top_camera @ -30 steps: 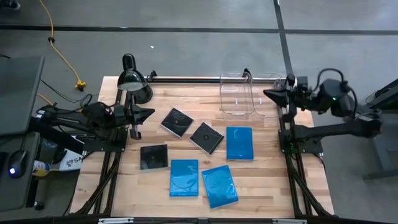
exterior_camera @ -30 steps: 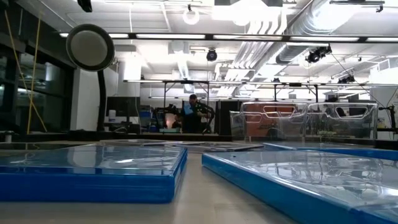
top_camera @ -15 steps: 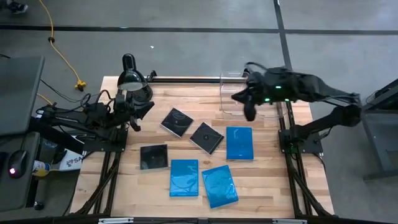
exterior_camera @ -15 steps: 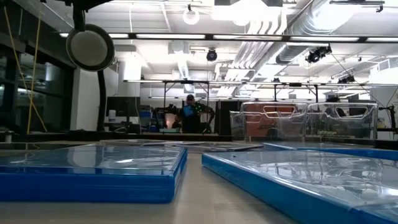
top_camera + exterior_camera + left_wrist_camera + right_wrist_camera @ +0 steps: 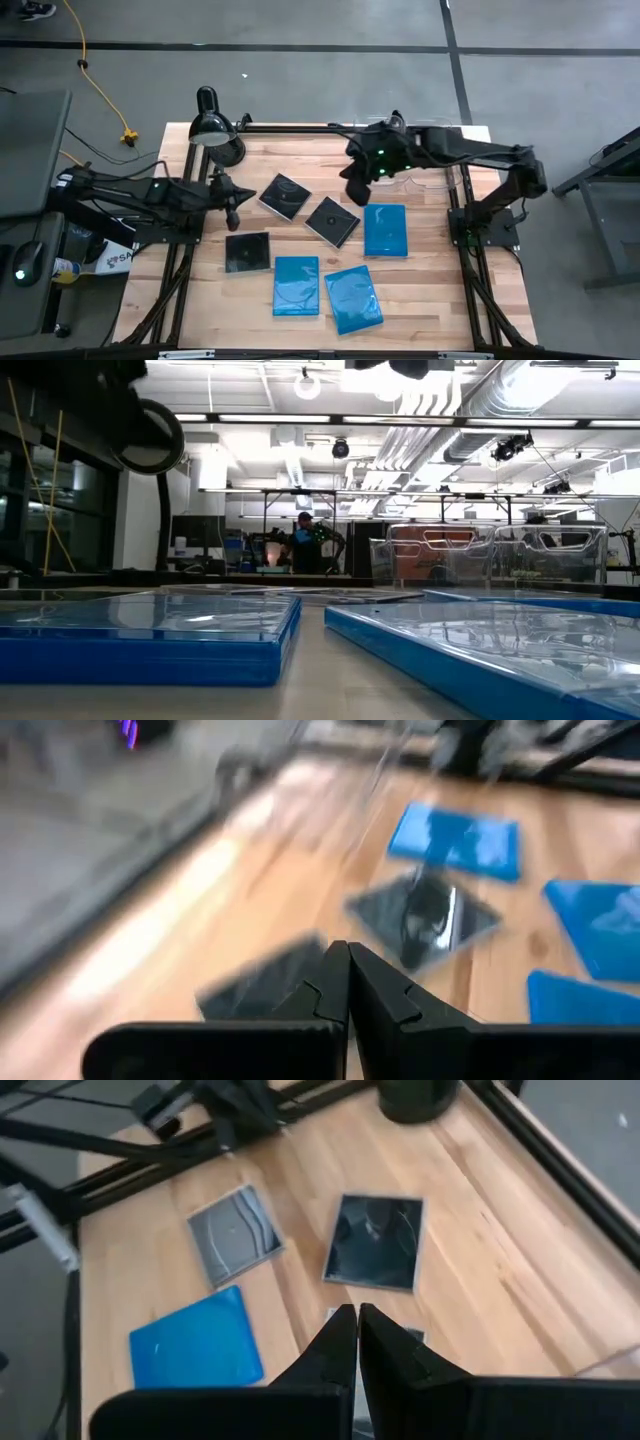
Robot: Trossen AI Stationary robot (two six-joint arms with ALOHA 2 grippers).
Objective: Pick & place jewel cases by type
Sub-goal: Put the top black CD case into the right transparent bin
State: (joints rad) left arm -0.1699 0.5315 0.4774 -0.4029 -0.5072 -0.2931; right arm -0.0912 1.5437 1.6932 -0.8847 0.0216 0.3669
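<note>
Three black jewel cases [image 5: 285, 196] [image 5: 332, 220] [image 5: 247, 251] and three blue ones [image 5: 385, 230] [image 5: 296, 285] [image 5: 353, 298] lie flat on the wooden table. My left gripper [image 5: 232, 200] is shut and hovers just left of the far black case [image 5: 425, 915]. My right gripper [image 5: 355, 190] is shut too, reaching in from the right above the middle black case. In its wrist view the fingers [image 5: 356, 1315] hide most of that case; two other black cases [image 5: 376, 1242] [image 5: 235, 1235] and a blue one [image 5: 197, 1342] show beyond. Two blue cases [image 5: 150, 635] [image 5: 490, 650] fill the low view's front.
Two clear plastic bins [image 5: 385, 160] stand at the far right of the table, partly under my right arm, and show in the low view [image 5: 490, 555]. A black desk lamp [image 5: 215, 130] stands at the far left corner. A person [image 5: 308, 545] is far back in the room.
My right arm has swung from the table's right edge toward the left, past the bins, and its gripper now hangs near the middle black case. My left gripper has moved a little toward the right, closer to the far black case. The cases have not moved.
</note>
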